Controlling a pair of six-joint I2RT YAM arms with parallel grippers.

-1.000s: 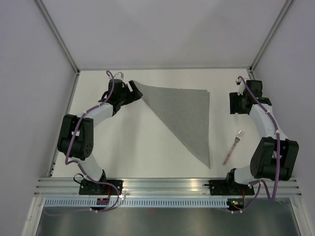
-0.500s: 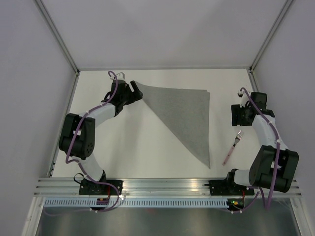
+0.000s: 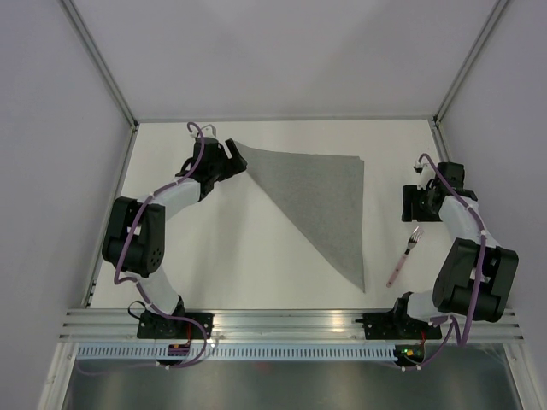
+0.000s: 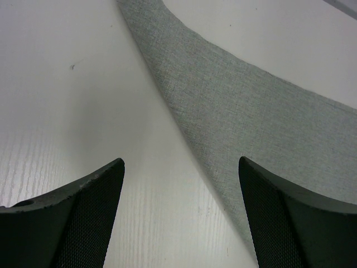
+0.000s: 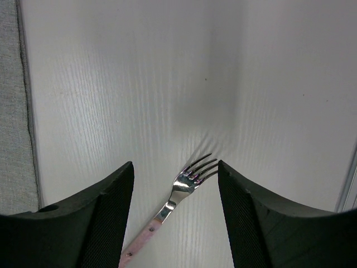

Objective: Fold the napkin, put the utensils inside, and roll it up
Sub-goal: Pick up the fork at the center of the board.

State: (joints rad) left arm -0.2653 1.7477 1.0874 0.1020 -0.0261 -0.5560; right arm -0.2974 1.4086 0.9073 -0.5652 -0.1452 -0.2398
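**Top external view**
- Napkin (image 3: 320,201): grey cloth lying flat on the white table (image 3: 231,256) in a triangle.
- Left gripper (image 3: 232,159): jaws apart, at the napkin's far-left corner, with the cloth spreading away from its tips. Contact with the cloth cannot be told here.
- Right gripper (image 3: 414,215): above the tine end of the fork (image 3: 403,258). The pink handle runs back toward that arm's base. The napkin's straight edge lies well off to its side.

**Left wrist view**
- Left gripper (image 4: 181,167): fingers spread wide, gripping nothing.
- Napkin (image 4: 251,111): its slanting edge passes between the fingers. Cloth lies ahead of and beneath the finger at picture right, and bare table (image 4: 67,100) by the other.

**Right wrist view**
- Right gripper (image 5: 174,167): fingers spread wide, nothing gripped.
- Fork (image 5: 170,206): flat on the table (image 5: 139,84). Its tines are between the fingertips and its handle slants back toward the finger at picture left, clear of both.
- Napkin (image 5: 11,111): a strip at the far left, outside the fingers.
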